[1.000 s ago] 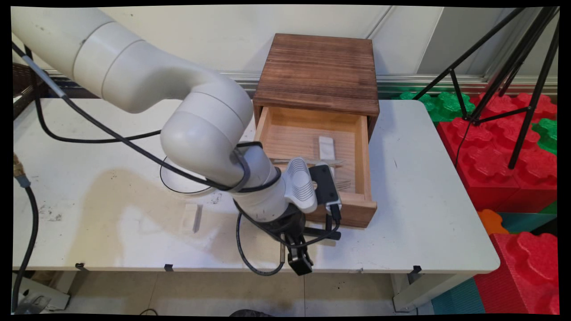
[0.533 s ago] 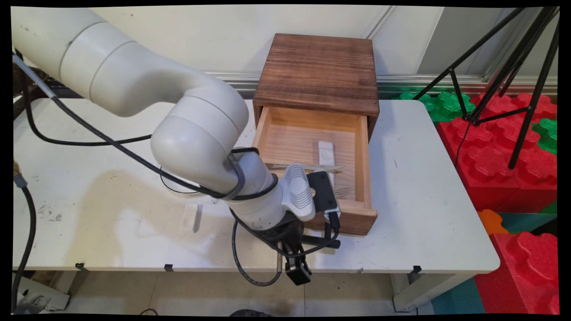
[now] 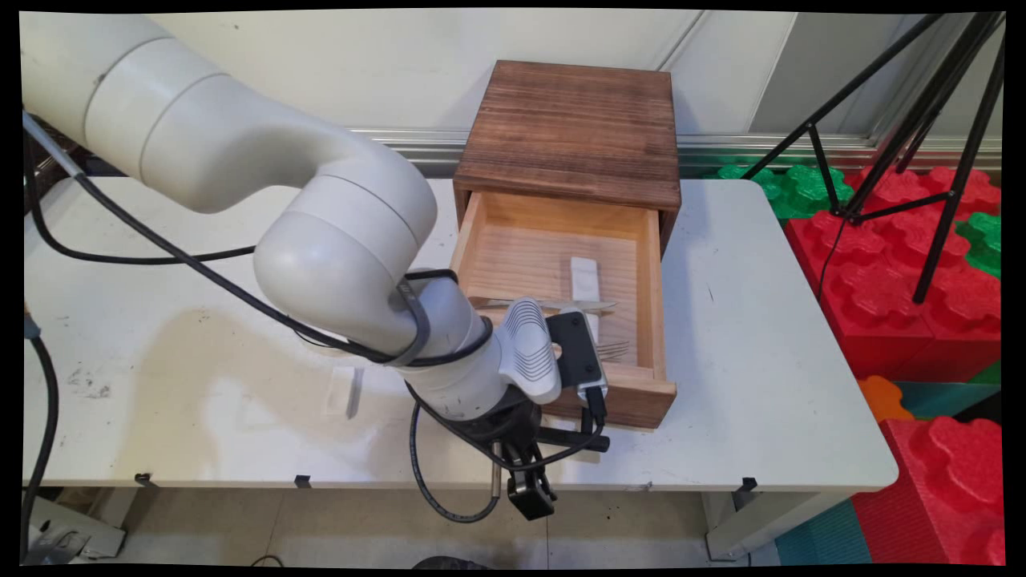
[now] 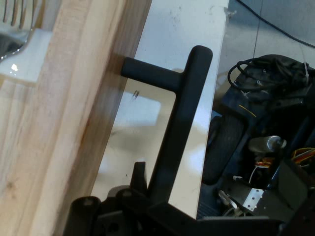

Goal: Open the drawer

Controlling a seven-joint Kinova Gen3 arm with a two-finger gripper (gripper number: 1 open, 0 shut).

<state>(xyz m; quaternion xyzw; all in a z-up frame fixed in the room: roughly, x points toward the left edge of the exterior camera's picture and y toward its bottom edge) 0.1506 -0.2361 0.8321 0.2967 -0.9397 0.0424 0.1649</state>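
A dark wooden cabinet [image 3: 571, 128] stands at the back of the white table [image 3: 753, 336], its light wooden drawer [image 3: 651, 304] pulled out. My gripper [image 3: 531, 473] [image 4: 157, 189] sits at the drawer front near the table's near edge, shut on the black bar handle [image 3: 579, 440] [image 4: 184, 113]. In the hand view the bar runs down into the black linkage, with the drawer front [image 4: 74, 128] on the left. Inside the drawer lie a white block [image 3: 584, 276], a knife [image 3: 589, 304] and a fork [image 3: 613, 349] [image 4: 15, 12].
A small white block [image 3: 345, 393] lies on the table left of my wrist. A black tripod [image 3: 922, 120] and red and green foam blocks [image 3: 906, 264] stand to the right. The table's front edge [image 3: 681, 485] is just under the gripper.
The drawer has slid further out toward the table's near edge. My gripper and wrist moved the same way, down and slightly left, keeping hold of the handle.
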